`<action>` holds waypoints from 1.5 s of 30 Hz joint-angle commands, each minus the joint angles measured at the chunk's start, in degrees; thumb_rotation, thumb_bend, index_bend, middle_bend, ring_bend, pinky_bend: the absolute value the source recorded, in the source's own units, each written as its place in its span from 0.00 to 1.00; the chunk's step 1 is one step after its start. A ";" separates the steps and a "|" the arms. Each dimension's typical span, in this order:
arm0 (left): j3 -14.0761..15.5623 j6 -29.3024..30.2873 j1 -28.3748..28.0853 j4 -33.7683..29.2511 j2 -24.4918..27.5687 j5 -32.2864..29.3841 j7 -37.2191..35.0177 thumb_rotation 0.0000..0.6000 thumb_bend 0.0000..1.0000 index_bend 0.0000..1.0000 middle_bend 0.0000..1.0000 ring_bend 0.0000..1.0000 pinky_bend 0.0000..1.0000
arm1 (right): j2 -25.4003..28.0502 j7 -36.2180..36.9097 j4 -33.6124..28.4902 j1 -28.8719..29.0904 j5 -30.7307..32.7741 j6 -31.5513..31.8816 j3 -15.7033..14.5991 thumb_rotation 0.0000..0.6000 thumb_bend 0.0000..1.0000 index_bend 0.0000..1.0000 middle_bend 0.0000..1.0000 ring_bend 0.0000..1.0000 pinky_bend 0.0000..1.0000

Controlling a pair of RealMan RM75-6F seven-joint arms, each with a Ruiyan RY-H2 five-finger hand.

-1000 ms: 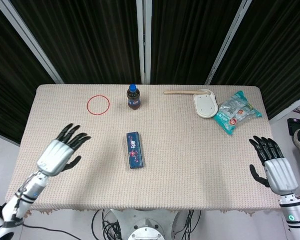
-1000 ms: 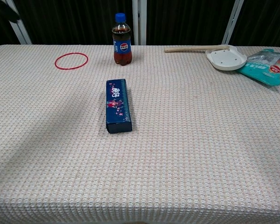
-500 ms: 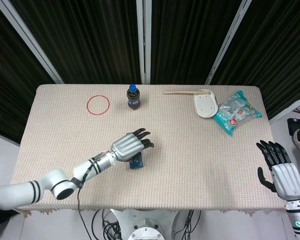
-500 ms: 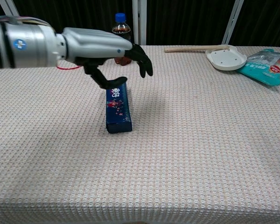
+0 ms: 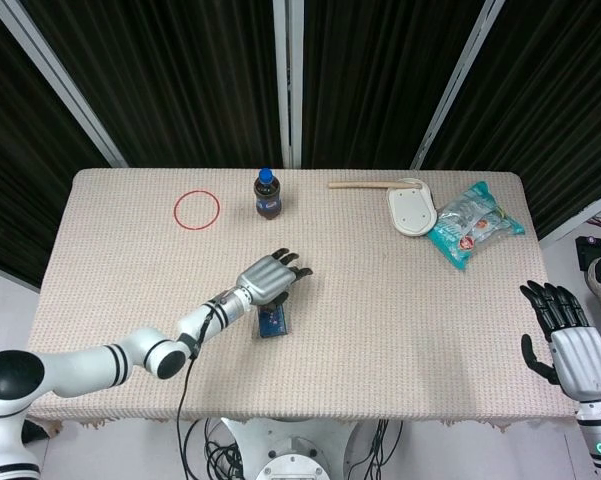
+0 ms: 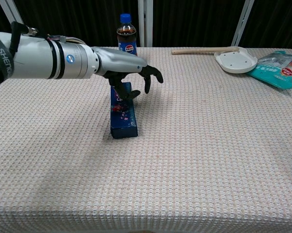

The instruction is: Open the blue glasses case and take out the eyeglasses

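Fingers spread, my left robot hand (image 6: pixel 128 73) hovers over the far end of the blue glasses case (image 6: pixel 123 115), holding nothing; the case lies just in front of the cola bottle (image 5: pixel 267 193). My right robot hand (image 5: pixel 568 340) hangs open off the counter (image 5: pixel 400 320).

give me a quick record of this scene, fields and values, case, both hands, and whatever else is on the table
case: blue, closed, lying flat near table centre
left hand: over the case's far end, fingers spread, contact unclear
right hand: open, off the table's right edge
bottle: upright, behind the case
red ring: flat, far left
white lid: far right, beside a wooden stick
snack bag: far right corner
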 commanded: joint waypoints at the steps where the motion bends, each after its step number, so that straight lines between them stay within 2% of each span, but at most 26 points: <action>1: 2.64 1.44 -0.65 -1.92 2.06 -5.34 3.17 1.00 0.55 0.11 0.30 0.00 0.00 | -0.08 -0.10 -0.04 0.11 -0.13 -0.13 -0.01 1.00 0.55 0.00 0.08 0.00 0.00; 8: 6.81 5.59 0.47 -8.11 7.19 -12.08 5.70 1.00 0.55 0.11 0.33 0.00 0.00 | -0.23 -0.85 -0.67 0.52 -0.53 -0.45 0.11 1.00 0.54 0.00 0.08 0.00 0.00; 18: 9.57 10.22 3.76 -17.28 14.11 -13.63 3.78 1.00 0.53 0.11 0.33 0.00 0.00 | -0.09 -1.20 -1.00 0.47 -0.45 -0.29 0.21 1.00 0.54 0.00 0.08 0.00 0.00; 19: 9.66 11.17 4.42 -18.14 14.59 -12.92 3.33 1.00 0.52 0.10 0.33 0.00 0.00 | -0.05 -1.12 -0.95 0.37 -0.38 -0.20 0.20 1.00 0.54 0.00 0.08 0.00 0.00; 23: 9.67 17.12 8.12 -21.31 15.71 -6.72 0.97 1.00 0.30 0.06 0.24 0.00 0.00 | -0.14 -0.78 -0.55 0.16 -0.21 -0.01 0.18 1.00 0.52 0.00 0.08 0.00 0.00; 27: 11.07 22.84 11.04 -22.38 14.75 2.45 1.37 1.00 0.26 0.04 0.16 0.00 0.00 | -0.51 -0.45 -0.06 0.39 -0.24 -0.37 0.21 1.00 0.50 0.00 0.08 0.00 0.00; 31: 12.36 24.33 11.63 -22.06 12.36 6.48 4.47 1.00 0.26 0.01 0.09 0.00 0.00 | -0.74 -0.30 0.14 0.85 -0.50 -0.78 0.29 1.00 0.49 0.00 0.08 0.00 0.00; 38: 12.06 23.30 10.79 -17.99 6.68 6.65 9.22 1.00 0.25 0.00 0.05 0.00 0.00 | -0.80 0.23 0.59 0.63 -0.29 -0.58 0.22 1.00 0.48 0.00 0.08 0.00 0.00; 45: 10.18 20.53 9.29 -11.65 2.33 2.86 11.69 1.00 0.25 0.00 0.05 0.00 0.00 | -0.63 0.76 0.98 -0.02 0.13 -0.04 0.08 1.00 0.48 0.00 0.08 0.00 0.00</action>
